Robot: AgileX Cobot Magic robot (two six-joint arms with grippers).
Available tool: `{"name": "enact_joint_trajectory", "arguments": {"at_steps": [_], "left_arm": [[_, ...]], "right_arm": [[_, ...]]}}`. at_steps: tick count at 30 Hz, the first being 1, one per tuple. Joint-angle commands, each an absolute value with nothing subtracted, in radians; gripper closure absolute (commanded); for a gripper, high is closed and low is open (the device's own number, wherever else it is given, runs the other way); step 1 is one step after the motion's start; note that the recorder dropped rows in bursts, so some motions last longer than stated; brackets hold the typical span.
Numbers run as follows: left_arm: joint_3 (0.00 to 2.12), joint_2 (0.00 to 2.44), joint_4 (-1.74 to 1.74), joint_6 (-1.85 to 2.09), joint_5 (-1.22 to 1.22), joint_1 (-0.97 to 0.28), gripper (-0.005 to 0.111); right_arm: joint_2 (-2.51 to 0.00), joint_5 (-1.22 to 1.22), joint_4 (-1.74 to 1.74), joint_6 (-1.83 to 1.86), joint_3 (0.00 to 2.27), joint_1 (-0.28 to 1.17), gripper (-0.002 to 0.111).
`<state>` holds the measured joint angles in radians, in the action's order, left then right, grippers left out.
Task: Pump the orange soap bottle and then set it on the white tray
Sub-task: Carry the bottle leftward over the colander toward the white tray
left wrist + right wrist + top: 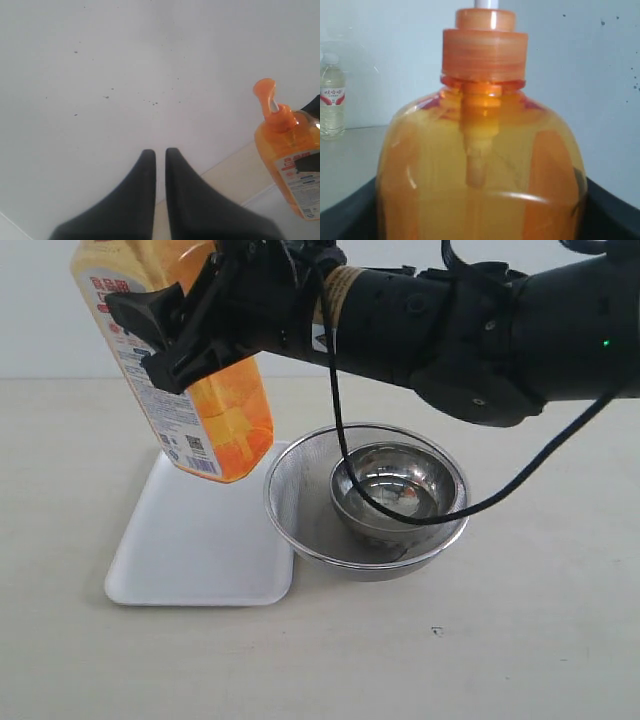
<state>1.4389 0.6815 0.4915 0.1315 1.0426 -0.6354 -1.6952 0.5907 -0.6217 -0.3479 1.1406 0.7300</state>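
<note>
Pale tabletop, plain white wall behind. My right gripper point(150, 340) is clamped across the orange soap bottle point(225, 420), holding it tilted above the far edge of the white tray point(190, 550). My left gripper point(160, 156) is pinched together, empty. If I lower the bottle tilted like this, I reckon its base could catch the tray's rim and topple toward the mesh strainer point(300, 510) beside the tray. The bottle is translucent and flat-sided, with a printed label.

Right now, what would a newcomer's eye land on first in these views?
The orange soap bottle stands out most: the right end effector holds it tilted over the far end of the white tray. Right beside the tray sits a mesh strainer with a shiny steel bowl inside, and a black cable loops in front of it.
</note>
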Motion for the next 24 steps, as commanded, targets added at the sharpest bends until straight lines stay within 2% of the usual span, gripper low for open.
{"name": "enact_joint_trajectory", "arguments": {"at_steps": [1,11,24], "left_arm": [[1.436,0.682,0.479,0.135,1.05,-0.639,0.102],[1.436,0.682,0.479,0.135,1.05,-0.639,0.102],[1.436,0.682,0.479,0.135,1.092,-0.639,0.102]], "right_arm": [[-1.706,0.669,-0.597,-0.368,1.19,0.733,0.108],[-1.838,0.675,-0.551,-0.337,1.294,0.757,0.108],[-1.977,0.782,-0.272,-0.15,1.328,0.778,0.108]]}}
